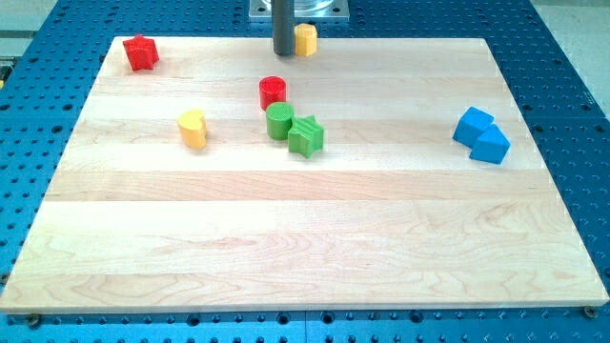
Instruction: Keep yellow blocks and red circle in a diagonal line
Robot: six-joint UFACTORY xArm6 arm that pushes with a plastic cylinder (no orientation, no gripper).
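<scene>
My tip [285, 52], the bare lower end of the dark rod with nothing to clasp, stands at the wooden board [305, 257]'s top edge, touching the left side of a small yellow block [306, 40]. The red cylinder [273, 91] sits below it, toward mid-board. A yellow heart-shaped block [193, 129] lies further left. Green cylinder [279, 121] and green star [306, 136] touch just beneath the red cylinder. A red star [141, 52] occupies the top-left corner; two touching blue blocks [481, 135] sit near the right edge.
</scene>
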